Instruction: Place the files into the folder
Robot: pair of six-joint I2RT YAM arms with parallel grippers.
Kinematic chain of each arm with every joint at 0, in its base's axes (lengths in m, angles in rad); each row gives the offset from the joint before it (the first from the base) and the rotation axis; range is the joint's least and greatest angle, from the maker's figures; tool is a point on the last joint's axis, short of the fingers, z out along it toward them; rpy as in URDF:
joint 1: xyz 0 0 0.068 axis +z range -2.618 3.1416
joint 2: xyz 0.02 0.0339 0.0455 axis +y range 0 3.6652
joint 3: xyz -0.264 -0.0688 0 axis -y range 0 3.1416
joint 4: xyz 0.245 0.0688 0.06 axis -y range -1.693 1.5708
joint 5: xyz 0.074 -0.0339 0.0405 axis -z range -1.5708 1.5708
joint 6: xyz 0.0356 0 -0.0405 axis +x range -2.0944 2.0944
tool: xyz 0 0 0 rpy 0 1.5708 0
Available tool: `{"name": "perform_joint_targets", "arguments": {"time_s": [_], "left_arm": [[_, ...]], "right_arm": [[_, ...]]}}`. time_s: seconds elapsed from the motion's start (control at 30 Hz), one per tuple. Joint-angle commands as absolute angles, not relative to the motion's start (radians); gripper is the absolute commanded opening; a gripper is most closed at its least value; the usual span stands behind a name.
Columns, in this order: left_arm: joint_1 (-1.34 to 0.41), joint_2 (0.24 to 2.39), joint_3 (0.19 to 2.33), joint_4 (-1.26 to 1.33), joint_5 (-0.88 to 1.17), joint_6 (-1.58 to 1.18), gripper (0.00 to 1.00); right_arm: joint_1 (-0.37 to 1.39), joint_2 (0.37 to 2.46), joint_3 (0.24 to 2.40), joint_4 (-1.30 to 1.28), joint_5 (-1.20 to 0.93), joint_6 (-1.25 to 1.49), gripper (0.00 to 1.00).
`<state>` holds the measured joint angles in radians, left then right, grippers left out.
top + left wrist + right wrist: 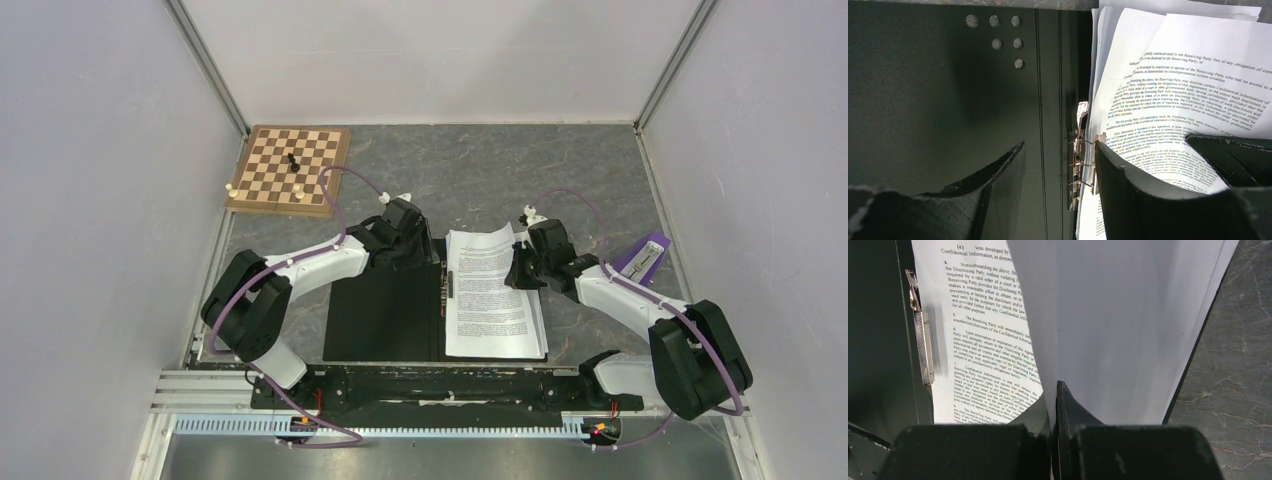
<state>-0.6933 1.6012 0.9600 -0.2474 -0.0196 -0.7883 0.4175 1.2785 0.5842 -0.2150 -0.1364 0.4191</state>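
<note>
The folder [380,320] lies open on the table, black inner faces up. The files [495,300], white printed sheets, rest on its right half beside the metal clip [1079,160] at the spine. My left gripper [428,262] hovers low over the spine, jaws apart and straddling the clip [1059,145]; its right finger [1128,190] is above the clip, while the left finger is well clear. My right gripper [1057,385] is shut on the right edge of the top sheet [1118,315], which curls up off the printed sheet [983,330] below.
A wooden chessboard [290,170] with a few pieces stands at the back left. A purple object [643,258] lies by the right wall, just behind the right arm. Grey marbled table [1233,365] shows to the right of the folder.
</note>
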Motion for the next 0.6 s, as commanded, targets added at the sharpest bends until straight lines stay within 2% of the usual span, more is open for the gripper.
{"name": "perform_joint_targets", "arguments": {"time_s": [0.0,0.23,0.37,0.57], "left_arm": [[-0.695,1.581,0.951,-0.206,-0.008,-0.819,0.59],[-0.695,1.598,0.977,-0.214,-0.005,-0.812,0.59],[-0.695,1.630,1.014,-0.219,0.018,-0.798,0.58],[-0.697,1.699,1.092,-0.246,0.023,-0.765,0.55]], "right_arm": [[0.423,1.279,0.584,-0.188,-0.108,0.419,0.04],[0.422,1.258,0.602,-0.229,-0.057,0.391,0.41],[0.423,1.227,0.615,-0.268,-0.007,0.367,0.56],[0.423,1.210,0.645,-0.333,0.181,0.307,0.79]]}}
